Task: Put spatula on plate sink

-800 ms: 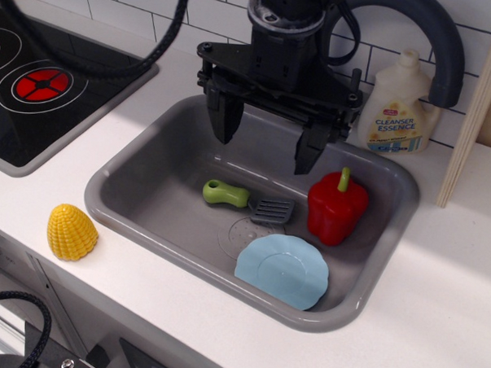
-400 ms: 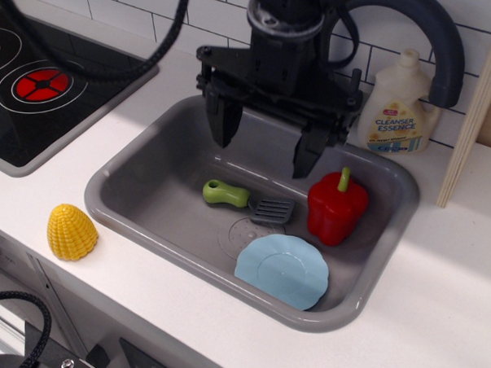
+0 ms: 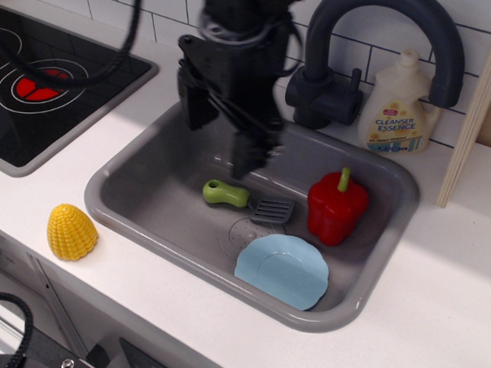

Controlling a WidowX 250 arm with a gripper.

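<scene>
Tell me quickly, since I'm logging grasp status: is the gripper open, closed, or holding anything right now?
Gripper: open, fingers spread apart, holding nothing. It hangs above the spatula, which lies in the sink.

In the sink [image 3: 139, 196], the spatula [image 3: 246, 200] lies behind the plate [image 3: 282, 270], left of the pepper [image 3: 336, 207].

The sink [image 3: 147, 188] below me looks like smooth grey plastic with a soft sheen. The spatula [image 3: 246, 200] has a glossy lime plastic handle and a duller grey head. The plate [image 3: 282, 271] is matt pale-blue plastic. My gripper [image 3: 219, 134] is black, probably hard plastic, though blur hides its finish. The red pepper [image 3: 336, 208] shines.
</scene>
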